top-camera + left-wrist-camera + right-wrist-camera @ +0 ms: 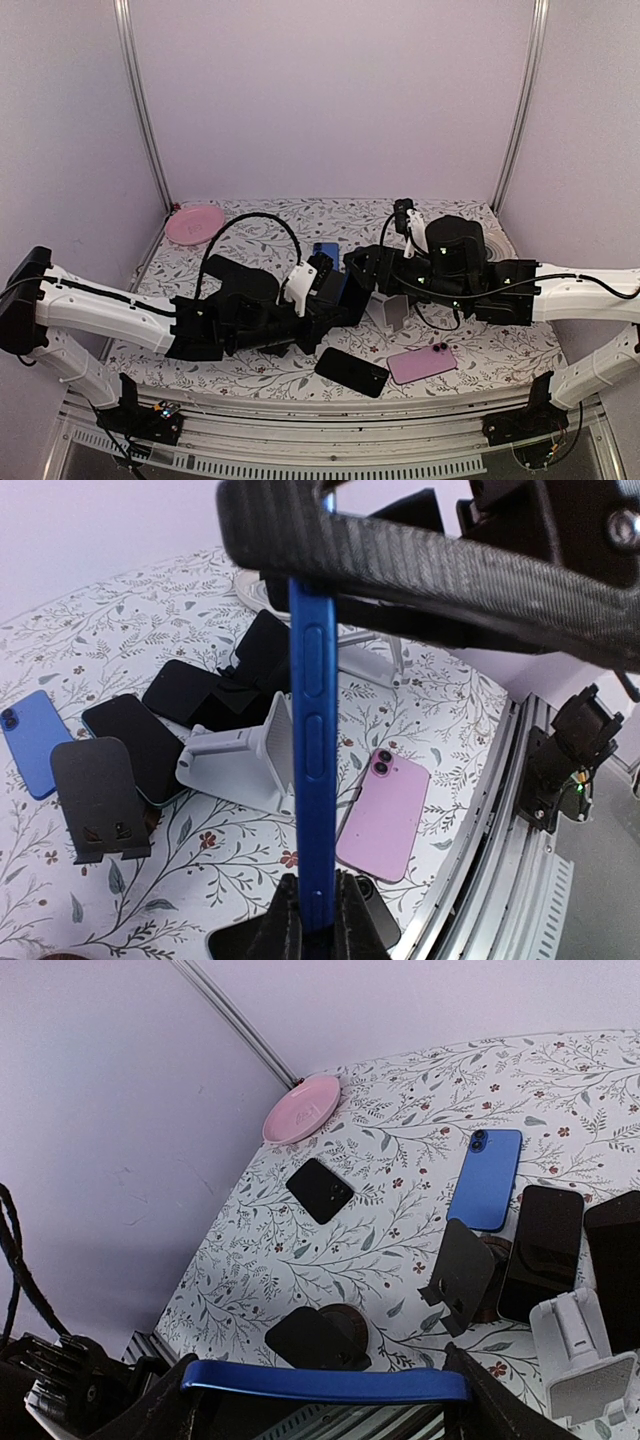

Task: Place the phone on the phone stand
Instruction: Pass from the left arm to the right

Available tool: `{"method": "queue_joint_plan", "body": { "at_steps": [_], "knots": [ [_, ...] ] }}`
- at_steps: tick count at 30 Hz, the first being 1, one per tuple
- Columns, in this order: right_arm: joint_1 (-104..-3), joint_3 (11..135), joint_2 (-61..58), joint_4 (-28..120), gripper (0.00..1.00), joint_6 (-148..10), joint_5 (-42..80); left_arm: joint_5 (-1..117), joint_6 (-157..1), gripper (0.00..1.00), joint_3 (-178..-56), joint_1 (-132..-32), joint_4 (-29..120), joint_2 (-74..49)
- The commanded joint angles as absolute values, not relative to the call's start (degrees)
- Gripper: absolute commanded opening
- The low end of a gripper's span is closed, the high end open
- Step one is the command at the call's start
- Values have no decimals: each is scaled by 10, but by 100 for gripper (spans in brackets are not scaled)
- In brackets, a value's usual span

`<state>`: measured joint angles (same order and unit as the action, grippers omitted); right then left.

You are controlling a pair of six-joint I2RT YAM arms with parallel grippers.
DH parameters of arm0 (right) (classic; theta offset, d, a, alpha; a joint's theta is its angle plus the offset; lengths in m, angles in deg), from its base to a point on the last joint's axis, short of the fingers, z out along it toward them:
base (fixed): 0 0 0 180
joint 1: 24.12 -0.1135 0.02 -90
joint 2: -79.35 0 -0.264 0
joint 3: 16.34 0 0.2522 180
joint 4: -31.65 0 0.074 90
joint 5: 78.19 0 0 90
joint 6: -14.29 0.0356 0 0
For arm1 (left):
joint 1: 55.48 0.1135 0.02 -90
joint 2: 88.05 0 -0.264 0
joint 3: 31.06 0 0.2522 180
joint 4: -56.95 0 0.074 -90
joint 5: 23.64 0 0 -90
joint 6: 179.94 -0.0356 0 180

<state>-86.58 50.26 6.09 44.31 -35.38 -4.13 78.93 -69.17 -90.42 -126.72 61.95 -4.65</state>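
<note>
Both tools grip the blue phone (315, 780) upright above the worktop (60, 640). The left tool (317, 925) pinches its faces at the bottom of the left wrist view. The right tool (322, 1400) clamps across its width, low in the right wrist view. The white phone stand (240, 755) sits just behind the phone at centre frame, flanked by a pink phone (385, 815) and a black stand (100, 795). Doing this well likely means one tool releasing only once the other's hold is firm, then lowering the phone's bottom edge onto the stand's lip, clear of its neighbours.

Six phones (385, 810), several stands (240, 765), two plates (195, 223)
</note>
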Motion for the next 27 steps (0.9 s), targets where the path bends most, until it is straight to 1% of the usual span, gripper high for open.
{"method": "queue_joint_plan", "body": {
  "at_steps": [1, 4, 6, 12, 18, 27],
  "knots": [
    [-864, 518, 56, 442, 65, -359, -40, 801, -700, 2, -912, -1277, 648, -52],
    [-864, 518, 58, 443, 60, -362, -42, 801, -698, 12, -908, -1278, 651, -54],
    [-863, 518, 60, 443, 56, -365, -42, 802, -696, 21, -908, -1277, 652, -54],
    [-859, 517, 67, 448, 48, -371, -45, 806, -695, 32, -906, -1277, 653, -55],
    [-848, 514, 75, 460, 45, -380, -53, 812, -695, 49, -904, -1277, 652, -56],
    [-806, 486, 109, 476, 44, -396, -48, 819, -685, 65, -902, -1270, 643, -58]
  ]
}}
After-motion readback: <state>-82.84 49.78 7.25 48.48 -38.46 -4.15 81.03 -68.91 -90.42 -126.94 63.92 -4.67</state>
